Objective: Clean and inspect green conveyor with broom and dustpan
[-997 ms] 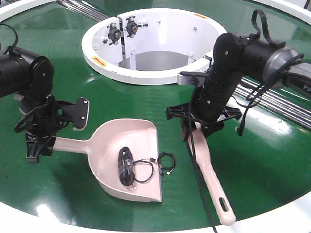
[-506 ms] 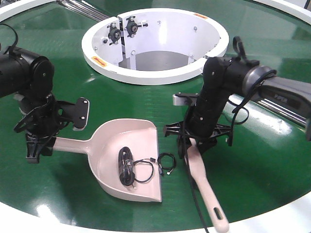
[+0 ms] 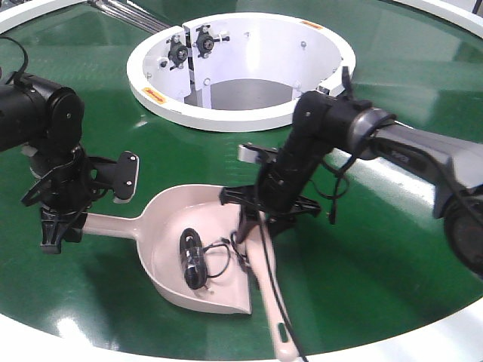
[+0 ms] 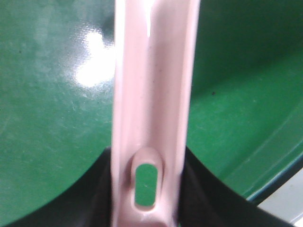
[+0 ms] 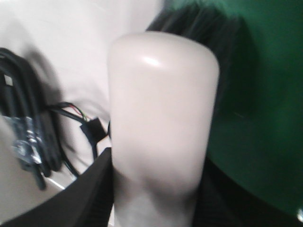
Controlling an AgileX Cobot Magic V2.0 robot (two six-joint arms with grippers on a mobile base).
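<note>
The green conveyor (image 3: pixel 392 249) fills the front view. My left gripper (image 3: pixel 56 226) is shut on the handle of the beige-pink dustpan (image 3: pixel 170 219), which lies flat on the belt. In the left wrist view the dustpan handle (image 4: pixel 151 94) sits between my left gripper's (image 4: pixel 147 189) jaws, at its hang slot. My right gripper (image 3: pixel 260 215) is shut on the broom (image 3: pixel 268 286), whose head is at the pan's front lip. In the right wrist view the broom (image 5: pixel 161 104) sits between my right gripper's (image 5: pixel 158 189) jaws. A black cable bundle (image 3: pixel 192 260) lies in the pan.
The white central ring opening (image 3: pixel 241 113) stands behind the pan, with black fittings on its inner wall. Metal rollers (image 3: pixel 121 11) show at the top left. The white outer rim (image 3: pixel 423 343) runs along the front. The cable (image 5: pixel 28 142) also shows in the right wrist view.
My right arm has swept the broom leftward across the belt to the dustpan's lip, pushing the small loose cable into the pan. The left arm and dustpan have not moved.
</note>
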